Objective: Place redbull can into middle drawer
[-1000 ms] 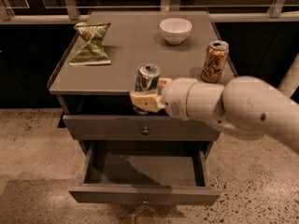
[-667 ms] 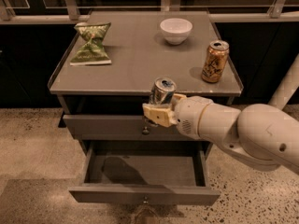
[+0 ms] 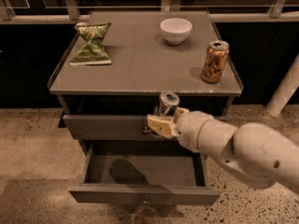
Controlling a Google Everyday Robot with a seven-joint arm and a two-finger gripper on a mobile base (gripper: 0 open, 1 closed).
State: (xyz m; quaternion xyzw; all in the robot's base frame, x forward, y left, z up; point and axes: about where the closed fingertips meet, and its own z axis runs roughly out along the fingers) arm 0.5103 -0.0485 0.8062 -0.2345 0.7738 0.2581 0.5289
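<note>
1. The gripper (image 3: 168,119), fingers clamped on the slim silver-and-blue redbull can (image 3: 167,101), has dropped clear of the grey desk (image 3: 140,64).
2. It now hangs above the open grey middle drawer (image 3: 140,194); lowering remains.

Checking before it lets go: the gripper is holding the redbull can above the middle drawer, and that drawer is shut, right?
Not quite: the middle drawer is pulled open, not shut, as the camera view shows. The rest stands: the gripper holds the redbull can above it.
</note>
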